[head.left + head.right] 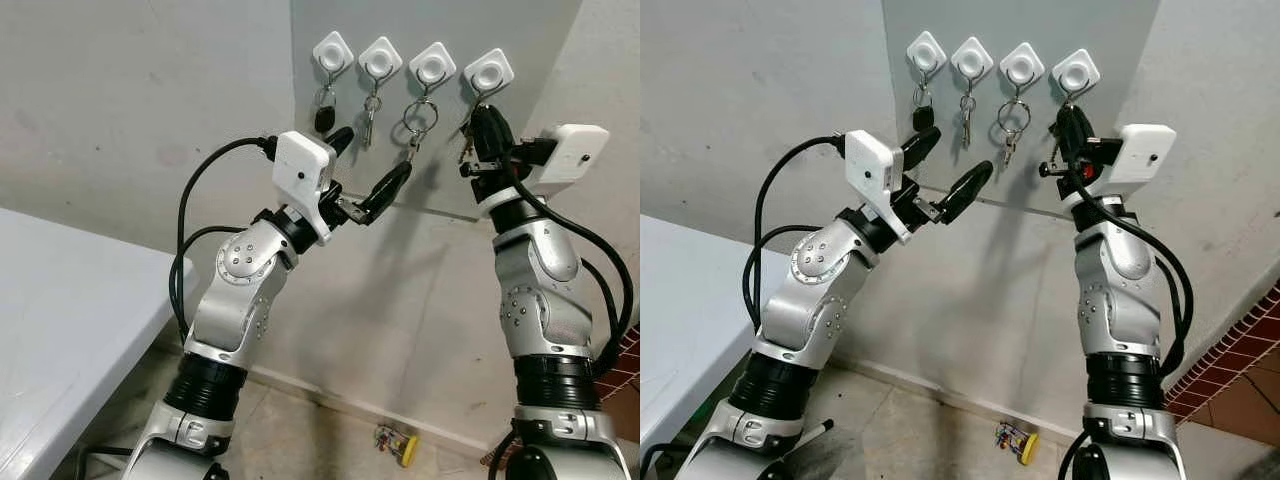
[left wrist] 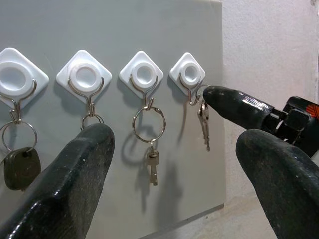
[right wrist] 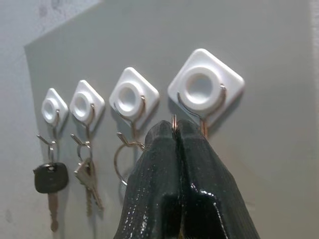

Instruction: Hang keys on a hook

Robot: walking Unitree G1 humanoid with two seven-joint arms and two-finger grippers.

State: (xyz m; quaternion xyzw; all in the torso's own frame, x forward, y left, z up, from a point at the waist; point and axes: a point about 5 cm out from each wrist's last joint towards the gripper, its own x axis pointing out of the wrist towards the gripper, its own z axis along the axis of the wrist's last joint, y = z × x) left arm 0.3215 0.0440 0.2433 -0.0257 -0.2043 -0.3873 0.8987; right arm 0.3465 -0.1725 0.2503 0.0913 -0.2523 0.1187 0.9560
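The right claw (image 3: 175, 130) is pinched closed on the thin metal split ring (image 3: 174, 121) of a small bunch of silver keys (image 2: 203, 118), held right at the curved wire hook of the rightmost white diamond-shaped wall hook (image 3: 205, 88) on the grey panel (image 1: 400, 25). From the left wrist view the ring looks to be at or just over the hook's wire, the keys dangling below; whether it is fully seated cannot be told.

To finish well, I judge the claw should ease the ring down until it rests in the bottom of the wire curve, then part its fingers slowly and draw straight back from the wall, so the ring is not dragged off.

The left claw (image 1: 362, 170) hangs open and empty in front of the panel, below the three other hooks, which each carry keys.
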